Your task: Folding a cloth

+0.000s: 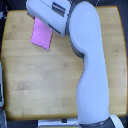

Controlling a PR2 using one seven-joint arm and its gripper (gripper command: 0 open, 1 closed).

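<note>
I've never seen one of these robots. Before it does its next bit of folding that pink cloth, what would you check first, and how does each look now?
1. Cloth on the wooden table: ok.
2. Cloth lying flat: looks ok, its upper right part is hidden by the arm.
3. Cloth clear of the table edge: ok.
4. Gripper open or shut: cannot tell.
5. Gripper holding the cloth: cannot tell.

Likely lab bench; bare wooden tabletop (30, 70); white robot arm (90, 65)
</note>
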